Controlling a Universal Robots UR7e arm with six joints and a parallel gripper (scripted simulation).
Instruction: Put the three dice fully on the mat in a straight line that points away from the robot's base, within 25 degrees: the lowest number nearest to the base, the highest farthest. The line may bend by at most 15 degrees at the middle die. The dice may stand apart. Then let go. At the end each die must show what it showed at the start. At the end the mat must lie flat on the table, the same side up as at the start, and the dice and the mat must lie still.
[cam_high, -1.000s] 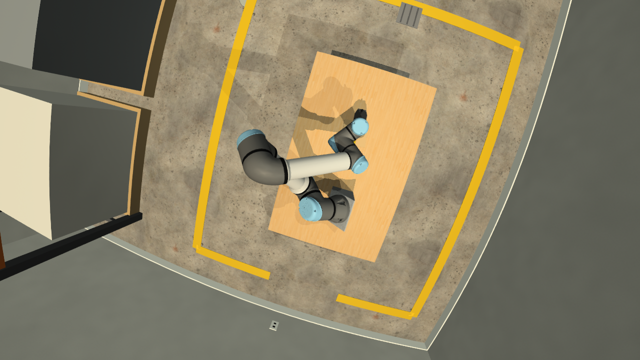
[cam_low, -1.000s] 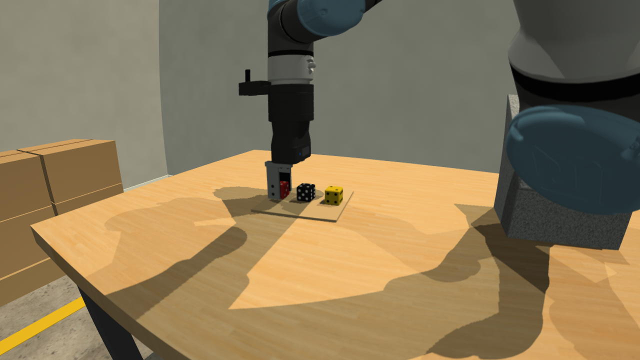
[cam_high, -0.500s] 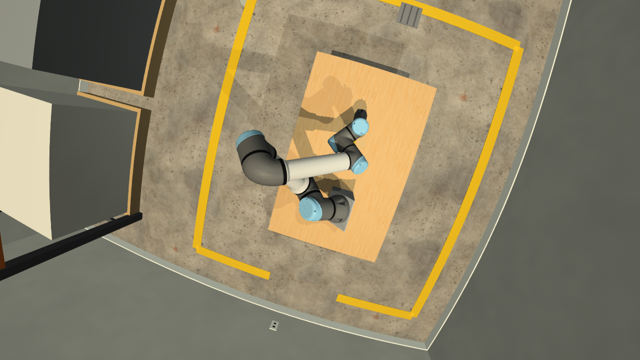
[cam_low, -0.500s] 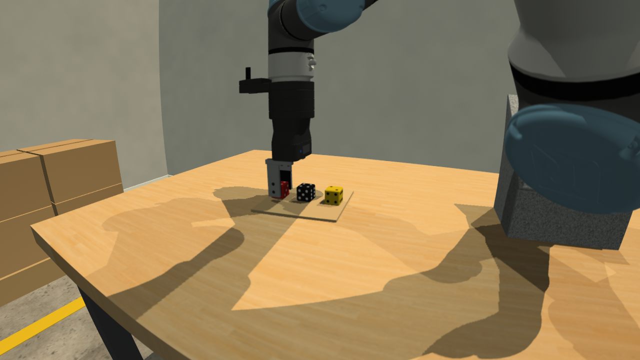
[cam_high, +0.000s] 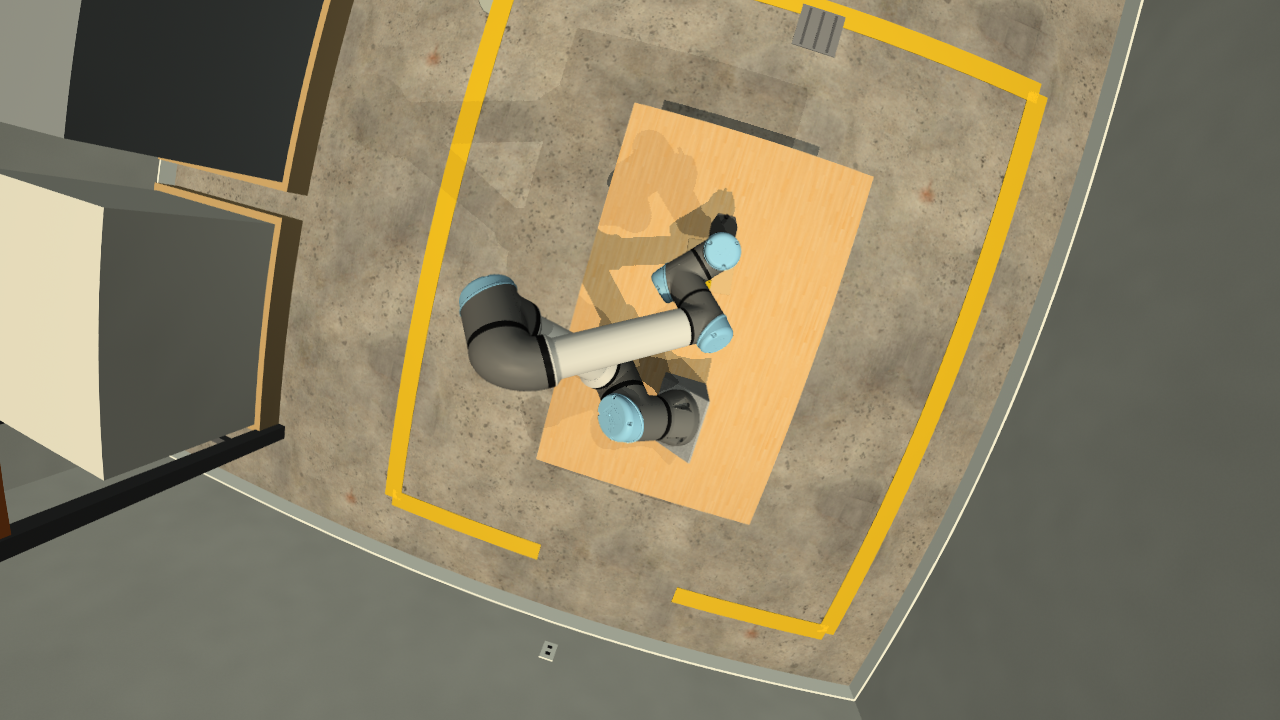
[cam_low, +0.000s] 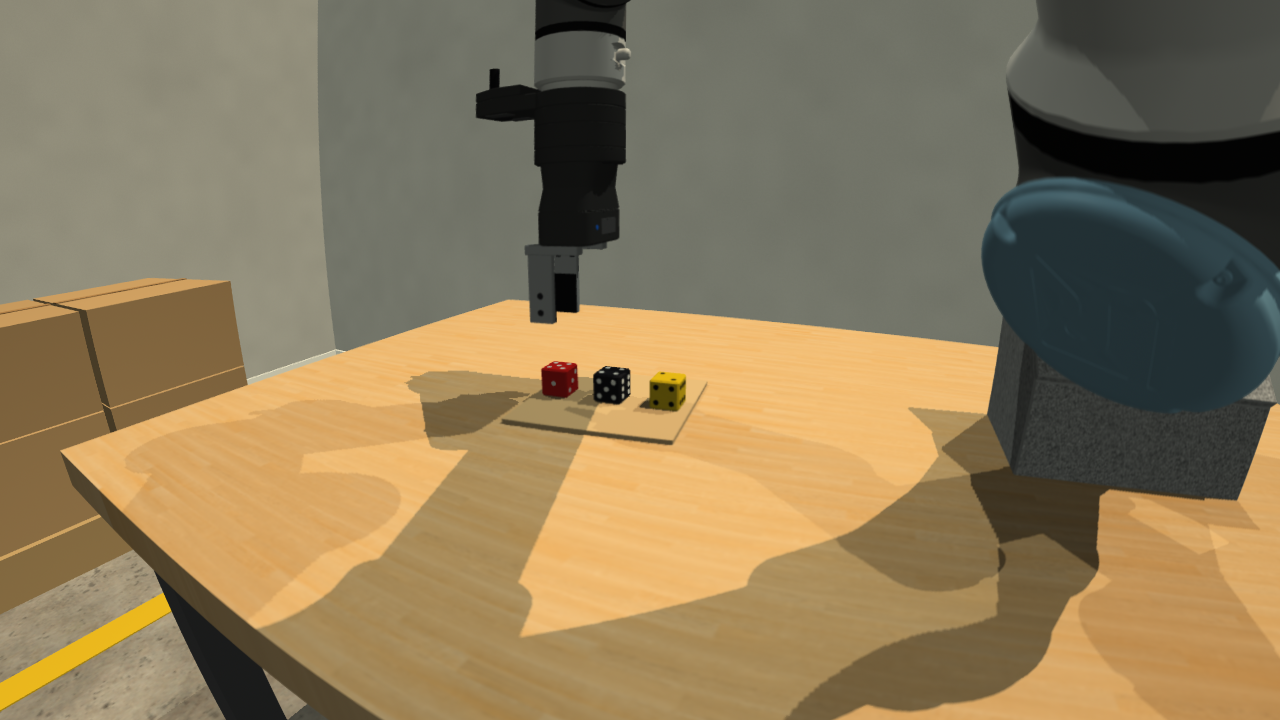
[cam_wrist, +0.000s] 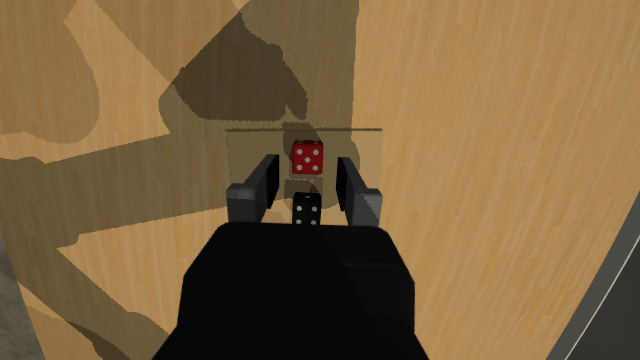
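Note:
Three dice stand in a row on the thin tan mat: a red die farthest from the base, a black die in the middle and a yellow die nearest the grey base block. In the wrist view the red die shows five on top, and the black die is half hidden by the gripper body. My gripper hangs open and empty, well above the red die, and shows in the wrist view too. The yellow die is hidden in the wrist view.
Cardboard boxes stand beside the table's left end. The arm's shoulder joint fills the right of the exterior view. In the overhead view the arm covers the mat and dice.

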